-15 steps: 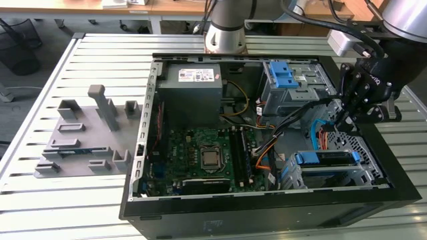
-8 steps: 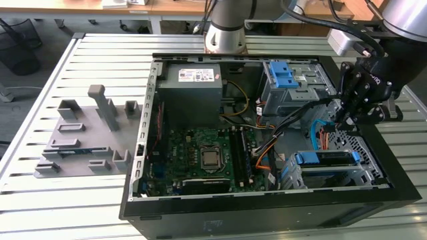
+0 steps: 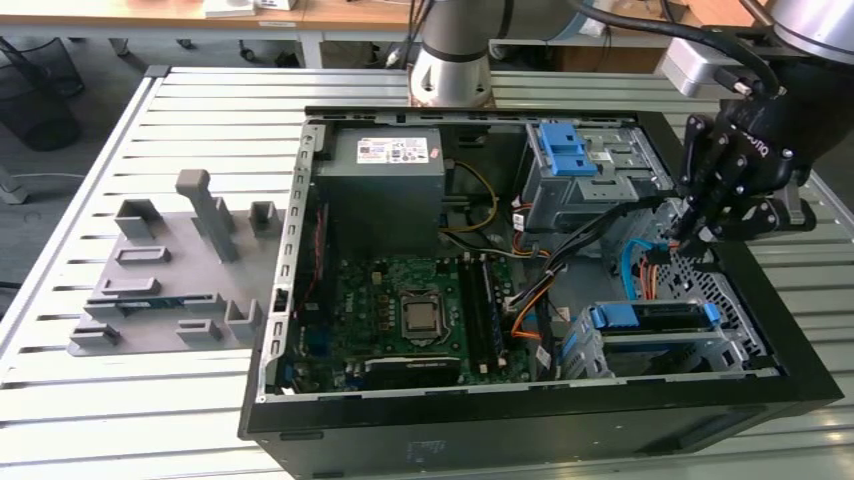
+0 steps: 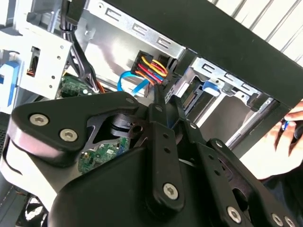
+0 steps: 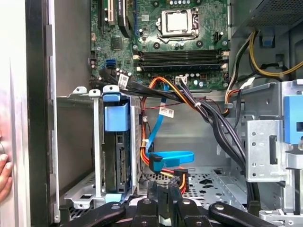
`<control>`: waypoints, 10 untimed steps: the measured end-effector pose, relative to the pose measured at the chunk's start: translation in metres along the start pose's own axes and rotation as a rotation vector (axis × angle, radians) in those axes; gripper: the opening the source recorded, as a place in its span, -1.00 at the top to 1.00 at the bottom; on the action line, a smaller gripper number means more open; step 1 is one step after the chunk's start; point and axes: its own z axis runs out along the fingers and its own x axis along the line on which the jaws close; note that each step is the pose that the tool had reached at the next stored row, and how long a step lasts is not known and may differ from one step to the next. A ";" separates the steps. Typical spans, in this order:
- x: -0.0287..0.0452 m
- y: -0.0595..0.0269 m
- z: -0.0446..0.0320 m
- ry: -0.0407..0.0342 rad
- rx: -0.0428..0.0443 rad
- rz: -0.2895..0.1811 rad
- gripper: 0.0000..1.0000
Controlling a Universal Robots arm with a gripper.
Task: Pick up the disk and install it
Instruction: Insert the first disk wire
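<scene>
Slatted metal table (image 3: 174,400) carried the open computer case (image 3: 534,430); your gripper (image 5: 163,196), fingers slightly open, hung just beside the drive cage (image 5: 75,142), where the disk (image 5: 116,156) stood on edge

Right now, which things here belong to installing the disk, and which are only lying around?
Job:
disk, sitting in the drive cage
gripper, beside the cables

Lying about:
grey fixture plate on the table
power supply
person's hand

no legible text except part of the gripper's logo, other labels too small
</scene>
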 end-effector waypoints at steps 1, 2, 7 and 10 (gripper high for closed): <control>-0.0003 -0.0008 0.0000 0.0048 0.0002 0.000 0.53; -0.0007 -0.0016 0.0000 0.0084 0.0004 0.001 0.53; -0.0032 -0.0030 0.0001 0.0086 0.0002 0.002 0.53; -0.0041 -0.0038 0.0005 0.0085 0.0001 0.003 0.53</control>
